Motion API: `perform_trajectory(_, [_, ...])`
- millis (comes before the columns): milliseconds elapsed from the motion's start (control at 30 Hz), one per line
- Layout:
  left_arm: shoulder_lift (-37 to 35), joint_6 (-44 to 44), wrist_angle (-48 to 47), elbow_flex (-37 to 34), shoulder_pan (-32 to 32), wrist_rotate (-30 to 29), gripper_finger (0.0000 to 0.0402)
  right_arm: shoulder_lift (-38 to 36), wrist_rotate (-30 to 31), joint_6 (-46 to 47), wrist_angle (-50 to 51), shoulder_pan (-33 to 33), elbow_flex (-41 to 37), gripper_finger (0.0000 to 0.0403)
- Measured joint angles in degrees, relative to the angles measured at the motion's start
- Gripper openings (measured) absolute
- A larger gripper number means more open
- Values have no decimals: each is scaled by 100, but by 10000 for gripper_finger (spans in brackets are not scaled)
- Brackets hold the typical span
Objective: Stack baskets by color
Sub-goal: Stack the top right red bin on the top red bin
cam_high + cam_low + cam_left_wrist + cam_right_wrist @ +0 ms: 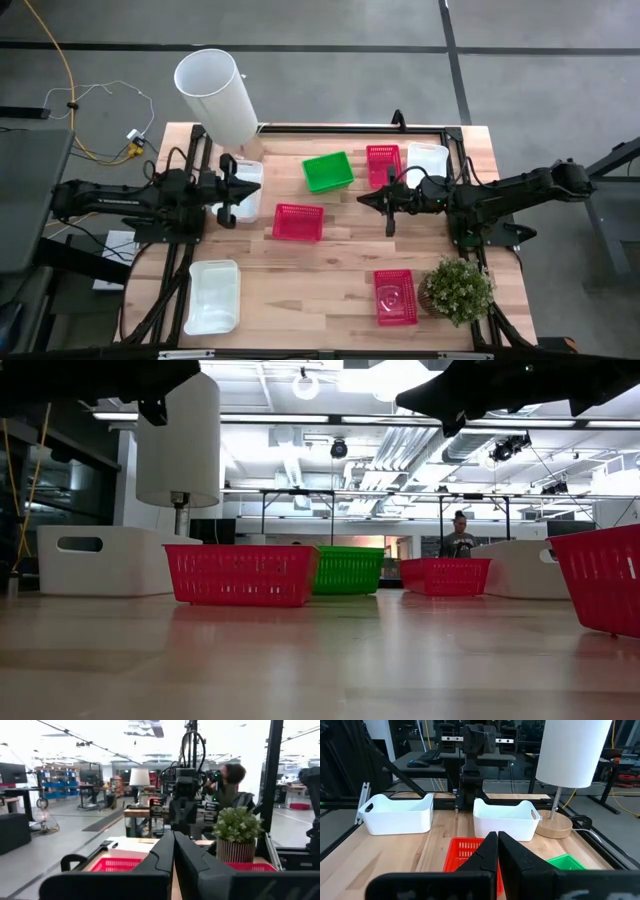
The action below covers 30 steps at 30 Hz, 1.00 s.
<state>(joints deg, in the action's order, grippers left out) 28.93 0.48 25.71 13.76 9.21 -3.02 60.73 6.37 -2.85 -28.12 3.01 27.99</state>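
Observation:
Several baskets lie apart on the wooden table, each flat on its base. A green basket [328, 171] is far of centre. Red baskets sit at the middle [298, 222], at the far right [383, 165] and at the near right [396, 297]. White baskets sit at the far right [428, 160], the near left [214, 295] and the left [245, 190]. My left gripper [257, 187] [174, 840] is shut and empty, level above the left white basket. My right gripper [362, 198] [497, 837] is shut and empty, level above the table, right of the middle red basket [467, 852].
A tall white cylinder [215, 95] on a stand is at the far left corner. A small potted plant [458, 288] stands at the near right beside a red basket. A person [227, 780] shows in the room beyond the table. Bare wood lies at the near centre [310, 290].

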Motion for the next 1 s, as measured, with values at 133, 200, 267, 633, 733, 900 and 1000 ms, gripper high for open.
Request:
perform_trajectory(133, [-9, -27, -41, 0, 0, -18, 0, 0, -43, 0, 0, 0, 0, 0])
perform_trajectory(200, [-9, -29, -43, 0, 0, -18, 0, 1, -43, 27, 0, 0, 0, 0])
perform_trajectory(267, [-9, -29, -41, 0, 0, -21, 0, 0, -43, 46, -7, 0, 0, 0])
perform_trajectory(633, [-7, -29, -24, 0, 0, -18, 0, 0, -50, 288, -42, 0, 0, 0])
perform_trajectory(733, [-7, -29, -26, 0, 0, -18, 0, 0, -50, 285, -43, 0, 0, 0])
perform_trajectory(900, [-7, 44, -26, 0, 4, -18, 0, 0, -50, 242, -42, 0, 0, 0])
perform_trajectory(1000, [-7, 163, -23, 0, 4, -21, 0, 0, -50, 149, -43, 0, 0, 0])
